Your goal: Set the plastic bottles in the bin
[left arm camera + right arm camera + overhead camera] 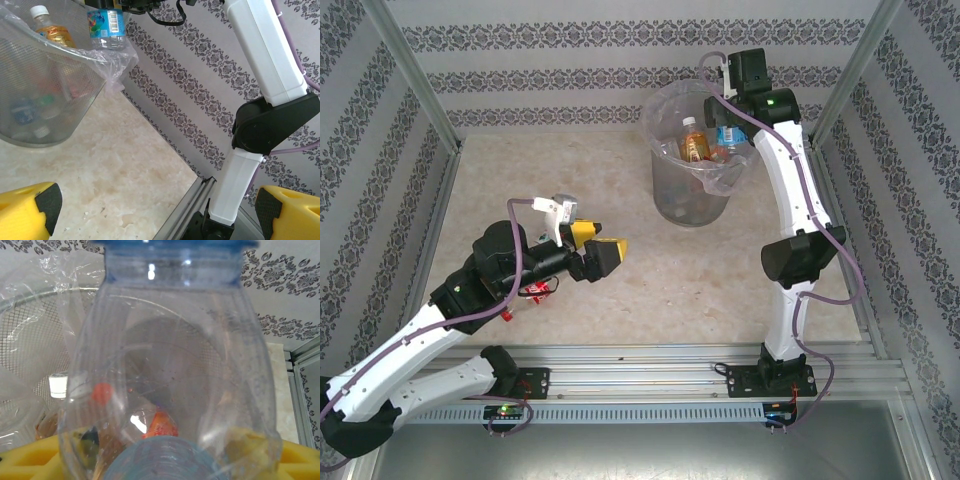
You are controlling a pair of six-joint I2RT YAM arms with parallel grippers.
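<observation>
Releasing a blue-labelled bottle (726, 137) over the bin (690, 205) rim, right gripper (727, 115) could drop it outside; left gripper (603, 243) spread wide

Bright, even, diffuse light fills all three views, seemingly from above; nothing is dim. In the top view the pale surface (620, 200) carries only soft, faint shadows, one beneath the left arm (420, 340) and one at the foot of the bin (665, 195). That picture is sharp, though the frame posts (415, 75) lean outward toward the corners. In the left wrist view the left tool (157, 207) has its yellow fingers (30, 212) blurred at the bottom corners, while the wallpaper (190, 85) is crisp. In the right wrist view the clear bottle (170, 365) sits so near the lens that it is out of focus, with small white glints on its plastic
</observation>
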